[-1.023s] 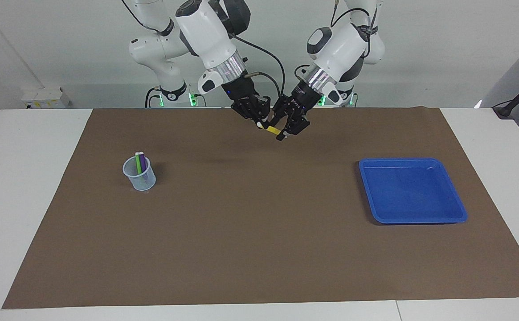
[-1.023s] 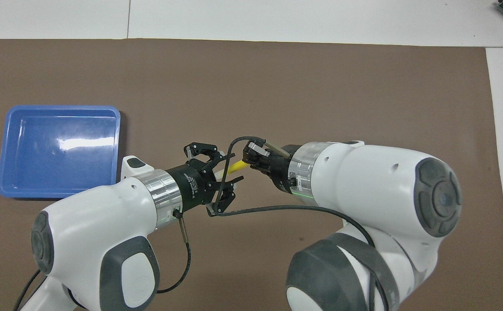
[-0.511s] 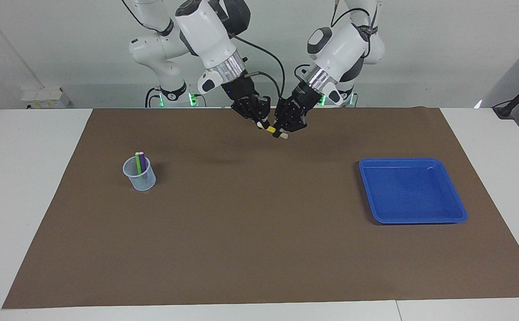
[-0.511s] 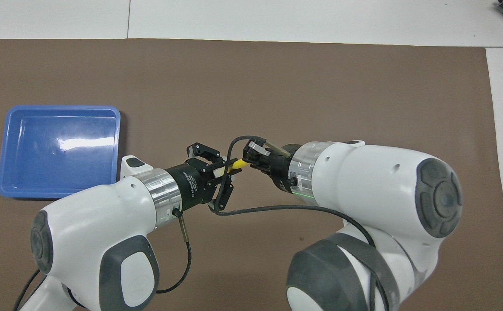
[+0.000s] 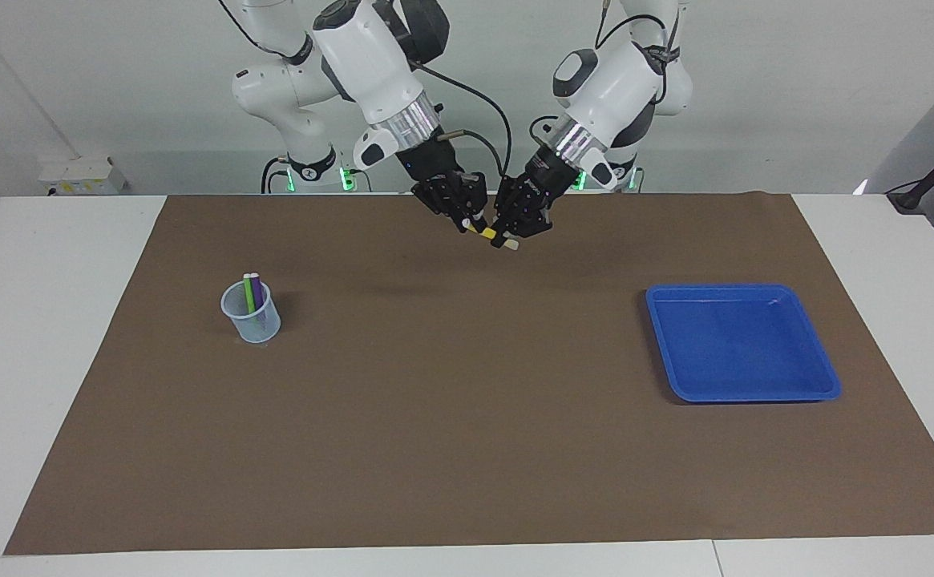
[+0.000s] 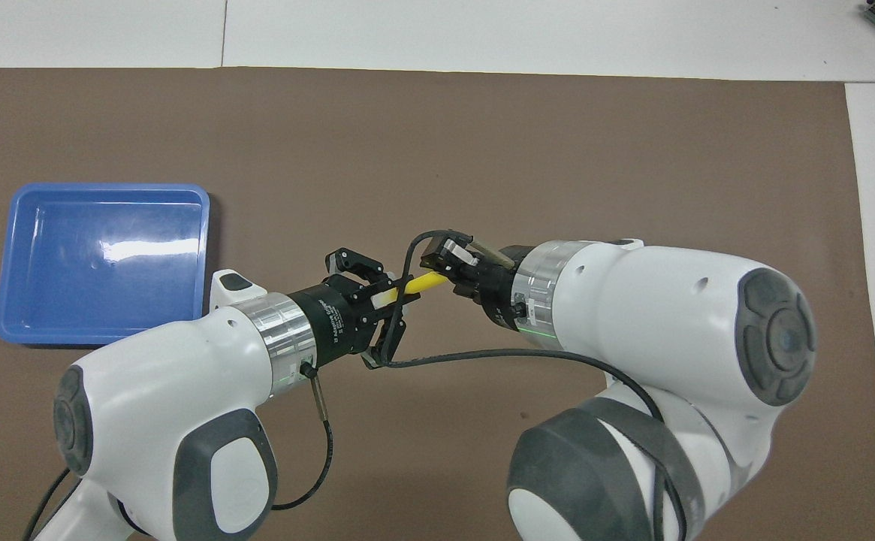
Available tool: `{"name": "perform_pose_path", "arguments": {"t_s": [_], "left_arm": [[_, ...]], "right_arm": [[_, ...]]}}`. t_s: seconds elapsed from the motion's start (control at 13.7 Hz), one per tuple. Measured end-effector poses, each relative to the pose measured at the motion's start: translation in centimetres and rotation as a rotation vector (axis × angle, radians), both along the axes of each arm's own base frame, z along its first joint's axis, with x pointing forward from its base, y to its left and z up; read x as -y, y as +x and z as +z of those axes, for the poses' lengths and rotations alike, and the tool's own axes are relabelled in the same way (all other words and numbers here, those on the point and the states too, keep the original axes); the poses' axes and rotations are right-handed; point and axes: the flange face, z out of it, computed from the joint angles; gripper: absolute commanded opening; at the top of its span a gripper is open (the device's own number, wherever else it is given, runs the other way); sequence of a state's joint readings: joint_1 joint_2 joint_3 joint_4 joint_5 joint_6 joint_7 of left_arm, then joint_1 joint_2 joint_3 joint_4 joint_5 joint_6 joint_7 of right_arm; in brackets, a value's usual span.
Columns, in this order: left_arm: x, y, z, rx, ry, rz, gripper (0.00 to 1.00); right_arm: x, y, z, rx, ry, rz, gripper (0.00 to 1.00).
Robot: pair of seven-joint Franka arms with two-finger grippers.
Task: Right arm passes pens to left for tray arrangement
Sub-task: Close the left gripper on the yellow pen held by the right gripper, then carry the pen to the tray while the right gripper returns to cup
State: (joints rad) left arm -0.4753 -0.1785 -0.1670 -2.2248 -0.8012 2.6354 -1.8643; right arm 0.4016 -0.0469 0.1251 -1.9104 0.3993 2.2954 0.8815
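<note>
Two white robot arms meet in the air over the middle of a brown mat, at the edge nearest the robots. The left tool [image 5: 508, 235] is pressed together on a yellow pen [image 6: 423, 282], pinching it near its pale tip; a second ago its fingers stood spread around the pen and had not yet closed. The right tool [image 5: 467, 223], marked by a small green light on its wrist, has drawn back a little along the pen since then, so more of the yellow barrel shows between the two tools. Whether its fingers now grip the pen or have let go cannot be told.

A green pen [image 5: 248, 295] and a purple pen [image 5: 256, 293] stand upright in a small pale blue cup [image 5: 251, 317] toward the right arm's end of the counter, unmoved. A shallow blue tray [image 5: 826, 377] sits toward the left arm's end, well apart from the cup, also unmoved.

The brown mat [image 5: 450, 417] covers most of a white counter [image 5: 50, 320]. A plain pale wall [image 5: 755, 96] rises past the arm bases, where small green lights glow. Black cables loop from each wrist.
</note>
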Motion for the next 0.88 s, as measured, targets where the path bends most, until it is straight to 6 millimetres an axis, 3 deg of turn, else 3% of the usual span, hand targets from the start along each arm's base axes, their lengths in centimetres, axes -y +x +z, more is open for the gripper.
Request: {"name": "perform_pose_path", "arguments": {"t_s": [0.22, 0.51, 0.73, 0.88], "left_arm": [[0.0, -0.2, -0.5, 0.073, 0.062, -0.160, 0.00], [-1.1, -0.6, -1.8, 0.219, 0.163, -0.588, 0.00], [-2.4, -1.6, -2.5, 0.309, 0.291, -0.953, 0.00], [-4.0, -2.1, -2.9, 0.342, 0.378, -1.174, 0.00]], "right_arm": [[2.8, 1.0, -0.9, 0.039, -0.079, 0.182, 1.00], [8.9, 2.1, -2.5, 0.017, -0.257, 0.409, 1.00], [11.7, 0.9, -3.9, -0.043, -0.394, 0.498, 1.00], [14.0, -0.3, -6.2, -0.064, -0.451, 0.587, 1.00]]}}
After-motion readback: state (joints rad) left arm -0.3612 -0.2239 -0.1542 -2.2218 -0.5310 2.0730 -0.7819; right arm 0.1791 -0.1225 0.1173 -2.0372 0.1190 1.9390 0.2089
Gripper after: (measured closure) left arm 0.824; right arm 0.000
